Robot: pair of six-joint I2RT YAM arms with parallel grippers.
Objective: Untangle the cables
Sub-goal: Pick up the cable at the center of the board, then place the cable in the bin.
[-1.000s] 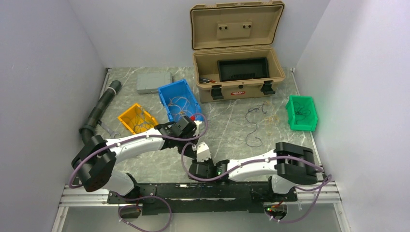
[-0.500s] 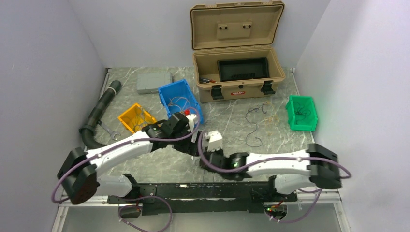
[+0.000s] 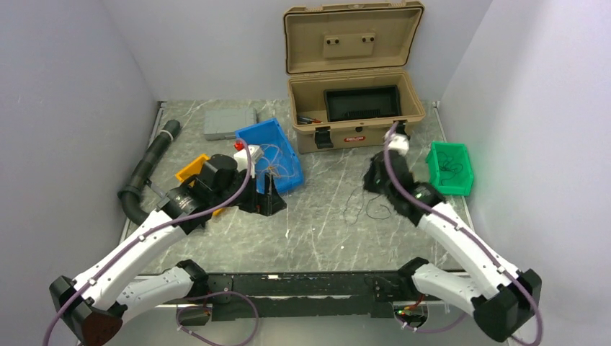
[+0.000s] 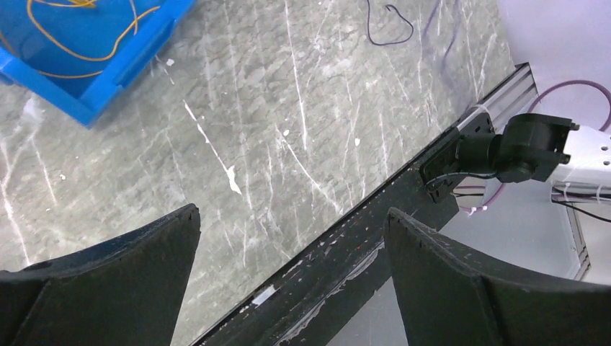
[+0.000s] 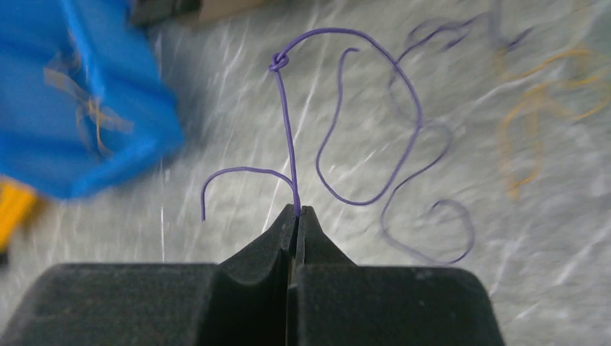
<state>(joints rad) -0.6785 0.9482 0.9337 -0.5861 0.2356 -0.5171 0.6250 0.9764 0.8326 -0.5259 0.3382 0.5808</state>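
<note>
My right gripper [image 5: 297,210] is shut on a thin purple cable [image 5: 287,137]. The cable rises from the fingertips to a small knot [image 5: 277,63] and then loops over the table. In the top view the right gripper [image 3: 369,189] hovers over loose dark strands [image 3: 375,213] right of centre. Blurred yellow-orange wires [image 5: 533,122] lie beyond the purple loops. My left gripper [image 3: 265,202] stands open beside the blue bin [image 3: 253,138]. In the left wrist view the left gripper [image 4: 292,216] holds nothing, and orange wires [image 4: 86,50] lie in the blue bin [image 4: 137,65].
An open tan toolbox [image 3: 414,108] stands at the back. A green bin [image 3: 468,180] with dark wires sits at the right. A yellow bin [image 3: 189,169], a grey box [image 3: 227,122] and a black hose [image 3: 148,166] are at the left. A black rail [image 4: 346,267] edges the table front.
The left gripper opened and drew back left beside the blue bin. The right arm swung from the centre to the right, shut, and now pinches the purple cable.
</note>
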